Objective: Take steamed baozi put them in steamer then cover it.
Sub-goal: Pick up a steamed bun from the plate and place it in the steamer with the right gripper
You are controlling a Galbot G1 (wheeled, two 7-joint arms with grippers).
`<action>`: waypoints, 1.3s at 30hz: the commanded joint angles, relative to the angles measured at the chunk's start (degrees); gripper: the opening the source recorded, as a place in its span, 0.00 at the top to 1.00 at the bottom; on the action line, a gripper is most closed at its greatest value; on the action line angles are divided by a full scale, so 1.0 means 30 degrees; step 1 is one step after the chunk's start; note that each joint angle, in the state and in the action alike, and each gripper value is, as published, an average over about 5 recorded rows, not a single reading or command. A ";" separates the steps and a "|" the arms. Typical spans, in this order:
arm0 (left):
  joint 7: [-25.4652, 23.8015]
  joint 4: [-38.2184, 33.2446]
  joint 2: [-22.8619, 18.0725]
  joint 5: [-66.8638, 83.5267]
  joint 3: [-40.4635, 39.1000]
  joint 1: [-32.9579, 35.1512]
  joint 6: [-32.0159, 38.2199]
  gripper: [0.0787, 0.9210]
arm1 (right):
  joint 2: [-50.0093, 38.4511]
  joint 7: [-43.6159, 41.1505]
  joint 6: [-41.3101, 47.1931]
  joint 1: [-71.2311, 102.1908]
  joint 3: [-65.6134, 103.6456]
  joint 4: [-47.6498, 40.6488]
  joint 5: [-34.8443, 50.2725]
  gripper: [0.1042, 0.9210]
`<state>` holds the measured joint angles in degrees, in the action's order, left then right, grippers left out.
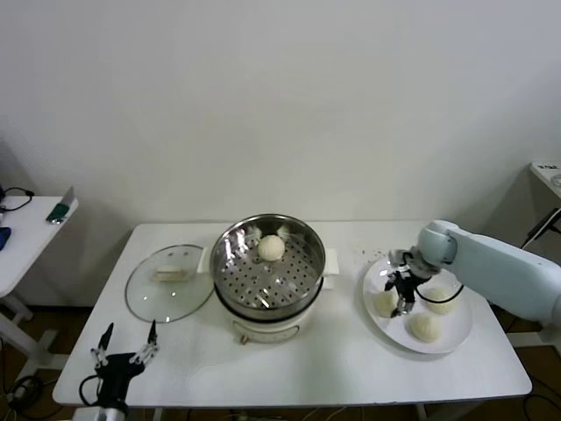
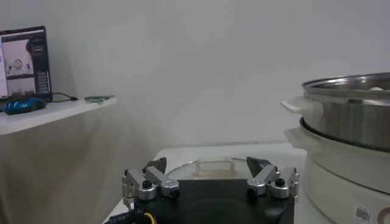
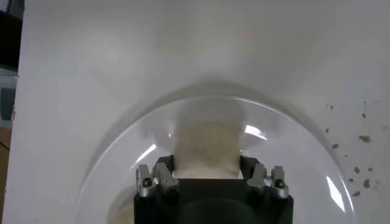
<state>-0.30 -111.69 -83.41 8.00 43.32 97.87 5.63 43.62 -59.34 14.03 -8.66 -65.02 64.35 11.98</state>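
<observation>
Right gripper pinches a baozi on the white plate; left gripper waits wide open at the table's near-left corner.

The right arm reaches in from the right, wrist bent down over the plate, fingers closed around the left bun. Two more buns lie beside it; a fourth sits in the steamer at mid-table. The cover rests flat just left of the steamer. The white table stands against a plain wall, with bare surface along its front edge and crumbs behind the plate.
</observation>
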 commanded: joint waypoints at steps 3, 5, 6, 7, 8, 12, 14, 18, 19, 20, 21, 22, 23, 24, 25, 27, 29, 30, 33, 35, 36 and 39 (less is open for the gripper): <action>-0.0002 -0.0147 0.0034 -0.0128 -0.0240 0.0122 0.0043 0.12 | -0.0437 -0.0013 0.0092 -0.5015 -0.2345 0.0378 0.3429 0.28; -0.0004 -0.0189 0.0025 -0.0214 -0.0415 0.0176 0.0095 0.12 | -0.0173 -0.0162 0.0073 -0.7034 -0.3474 0.0312 0.4557 0.28; -0.0004 -0.0204 0.0014 -0.0255 -0.0497 0.0196 0.0134 0.12 | 0.0021 -0.0237 0.0063 -0.7885 -0.3969 0.0245 0.5040 0.28; 0.0001 -0.0231 -0.0003 -0.0296 -0.0594 0.0214 0.0199 0.12 | 0.0277 -0.0301 0.0055 -0.8809 -0.4475 0.0159 0.5569 0.28; 0.0020 -0.0277 -0.0033 -0.0333 -0.0687 0.0241 0.0282 0.12 | 0.0625 -0.0348 0.0049 -0.9835 -0.5076 0.0068 0.6192 0.28; 0.0226 -0.0673 -0.0124 -0.0368 -0.1005 0.0452 0.0586 0.12 | 0.2177 -0.0346 0.0243 -1.3035 -0.7000 -0.0029 0.8714 0.28; 0.0290 -0.0923 -0.0107 -0.0388 -0.1128 0.0602 0.0687 0.12 | 0.2931 -0.0196 0.0593 -1.3792 -0.7362 0.0096 1.0154 0.28; 0.0304 -0.1281 -0.0079 -0.0505 -0.1327 0.0865 0.0817 0.12 | 0.4764 0.0342 0.1365 -1.4395 -0.7450 0.0358 1.2288 0.28; 0.0304 -0.1361 -0.0080 -0.0537 -0.1388 0.0935 0.0847 0.12 | 0.5307 0.0483 0.1507 -1.4467 -0.7477 0.0371 1.2571 0.28; 0.0304 -0.1434 -0.0080 -0.0569 -0.1443 0.0994 0.0876 0.12 | 0.5863 0.0597 0.1618 -1.4516 -0.7499 0.0357 1.2814 0.28; 0.0305 -0.1508 -0.0073 -0.0597 -0.1499 0.1054 0.0899 0.12 | 0.6451 0.0717 0.1728 -1.4544 -0.7532 0.0308 1.3066 0.28; 0.0304 -0.1580 -0.0061 -0.0614 -0.1548 0.1111 0.0916 0.12 | 0.7050 0.0847 0.1832 -1.4560 -0.7567 0.0247 1.3295 0.28; 0.0305 -0.1654 -0.0046 -0.0631 -0.1589 0.1158 0.0924 0.12 | 0.7646 0.0972 0.1928 -1.4555 -0.7610 0.0176 1.3525 0.28; 0.0312 -0.1726 -0.0032 -0.0651 -0.1615 0.1182 0.0920 0.12 | 0.8222 0.1126 0.2014 -1.4534 -0.7673 0.0109 1.3773 0.28; 0.0331 -0.1796 -0.0016 -0.0685 -0.1633 0.1207 0.0910 0.12 | 0.8805 0.1297 0.2107 -1.4490 -0.7741 0.0045 1.4008 0.28; 0.0402 -0.1931 0.0018 -0.0808 -0.1637 0.1242 0.0877 0.12 | 0.9764 0.1655 0.2300 -1.4267 -0.7810 -0.0039 1.4424 0.27; 0.0491 -0.2066 0.0082 -0.0913 -0.1624 0.1316 0.0850 0.12 | 1.0531 0.2010 0.2498 -1.3891 -0.7814 -0.0096 1.4688 0.27; 0.0526 -0.2121 0.0124 -0.0941 -0.1611 0.1364 0.0846 0.12 | 1.0858 0.2168 0.2580 -1.3677 -0.7823 -0.0109 1.4764 0.27; 0.0594 -0.2160 0.0290 -0.0901 -0.1544 0.1465 0.0860 0.12 | 1.1678 0.2707 0.2746 -1.2990 -0.7953 -0.0068 1.4811 0.27; 0.0641 -0.2093 0.0394 -0.0885 -0.1473 0.1489 0.0868 0.12 | 1.2150 0.3086 0.2833 -1.2532 -0.8068 -0.0030 1.4823 0.27; 0.0657 -0.2046 0.0441 -0.0882 -0.1432 0.1501 0.0871 0.12 | 1.2365 0.3242 0.2867 -1.2302 -0.8122 -0.0040 1.4808 0.27; 0.0682 -0.1909 0.0561 -0.0877 -0.1319 0.1551 0.0884 0.12 | 1.2969 0.3504 0.2906 -1.1650 -0.8257 -0.0232 1.4703 0.27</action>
<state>1.63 -117.14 -82.03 5.63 39.45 102.28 8.20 73.53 -52.08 21.51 -45.71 -87.99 64.07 52.37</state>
